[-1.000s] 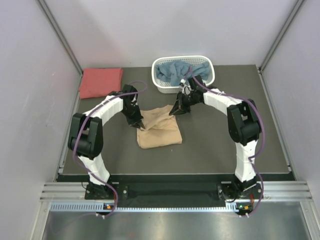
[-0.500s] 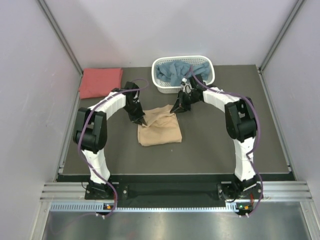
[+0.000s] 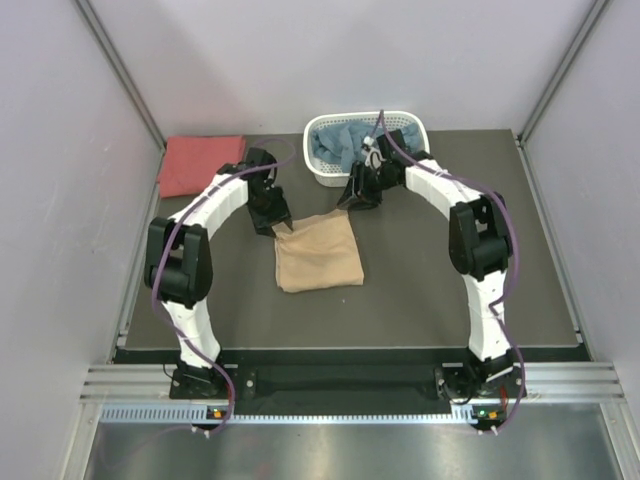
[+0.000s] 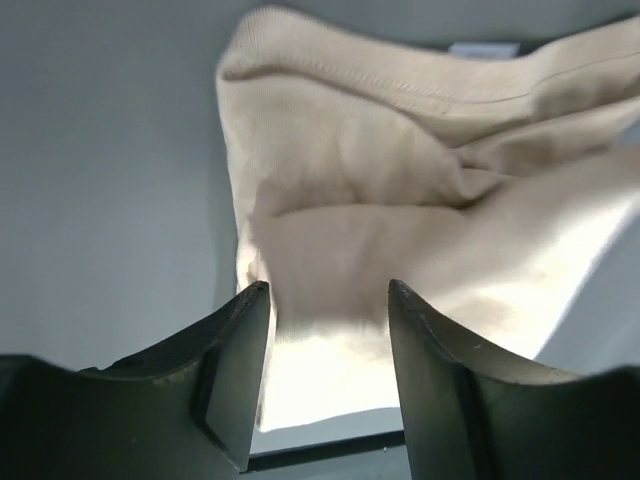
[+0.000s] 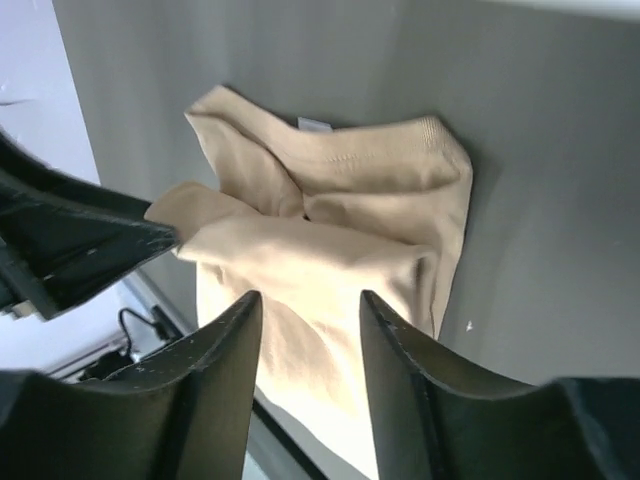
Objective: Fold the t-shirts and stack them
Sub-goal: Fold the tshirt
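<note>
Apparently ungripped, the tan t-shirt lies folded flat.

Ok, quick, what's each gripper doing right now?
Left gripper: open, holding nothing, at the tan shirt's far edge.
Right gripper: open, holding nothing, at the same edge.
</note>
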`<state>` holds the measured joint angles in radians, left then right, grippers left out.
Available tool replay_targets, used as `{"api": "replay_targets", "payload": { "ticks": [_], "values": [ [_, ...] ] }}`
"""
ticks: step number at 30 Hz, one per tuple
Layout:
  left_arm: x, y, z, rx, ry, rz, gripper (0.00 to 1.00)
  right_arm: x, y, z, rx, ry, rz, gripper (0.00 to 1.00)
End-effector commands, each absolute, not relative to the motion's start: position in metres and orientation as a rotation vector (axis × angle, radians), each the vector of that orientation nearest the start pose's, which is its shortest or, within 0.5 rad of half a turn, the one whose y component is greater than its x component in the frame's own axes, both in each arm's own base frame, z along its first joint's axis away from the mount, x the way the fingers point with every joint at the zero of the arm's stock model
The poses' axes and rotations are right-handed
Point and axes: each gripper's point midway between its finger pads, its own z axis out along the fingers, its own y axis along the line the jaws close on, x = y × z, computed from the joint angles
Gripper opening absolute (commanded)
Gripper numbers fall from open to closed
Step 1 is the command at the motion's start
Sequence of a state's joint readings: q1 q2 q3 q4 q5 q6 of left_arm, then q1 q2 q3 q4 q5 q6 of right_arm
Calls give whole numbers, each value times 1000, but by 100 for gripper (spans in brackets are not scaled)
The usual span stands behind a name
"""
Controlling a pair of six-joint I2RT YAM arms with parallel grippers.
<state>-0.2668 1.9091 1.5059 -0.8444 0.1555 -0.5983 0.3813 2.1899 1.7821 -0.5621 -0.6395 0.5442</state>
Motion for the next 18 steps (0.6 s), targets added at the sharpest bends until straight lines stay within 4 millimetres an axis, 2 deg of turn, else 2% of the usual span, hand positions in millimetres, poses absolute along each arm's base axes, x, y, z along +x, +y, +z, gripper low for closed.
{"api": "replay_targets", "payload": {
  "ticks": [1, 2, 4, 5, 7, 8, 10, 11, 12, 13, 14, 15, 16, 18],
  "values": [
    [391, -141, 149, -393, 2666, -374, 56, 441, 283, 127, -122, 2626, 1010, 45],
    [388, -141, 161, -385, 2643, -388, 56, 442, 278, 129, -129, 2628, 973, 46],
    [383, -143, 170, -375, 2628, -418, 54, 432, 271, 135, -175, 2640, 931, 48],
    [373, -147, 174, -361, 2633, -462, 53, 429, 267, 134, -185, 2647, 879, 49],
    [366, -156, 177, -344, 2619, -539, 48, 420, 259, 141, -238, 2634, 828, 50],
    [353, -164, 176, -331, 2632, -613, 45, 415, 259, 143, -257, 2630, 817, 50],
    [350, -178, 178, -325, 2602, -717, 39, 404, 261, 146, -293, 2616, 829, 48],
    [338, -186, 170, -319, 2625, -792, 37, 394, 270, 148, -321, 2613, 883, 46],
    [335, -193, 168, -330, 2624, -831, 35, 390, 275, 149, -317, 2607, 913, 44],
    [338, -197, 168, -323, 2602, -855, 33, 379, 278, 143, -318, 2619, 927, 41],
    [334, -200, 158, -336, 2625, -862, 28, 379, 288, 143, -333, 2583, 950, 37],
    [333, -206, 158, -341, 2626, -911, 26, 376, 292, 141, -312, 2586, 974, 33],
    [337, -210, 156, -337, 2609, -934, 25, 369, 295, 132, -302, 2605, 990, 24],
    [337, -214, 147, -358, 2625, -952, 24, 367, 311, 132, -286, 2568, 1073, 19]
  ]
}}
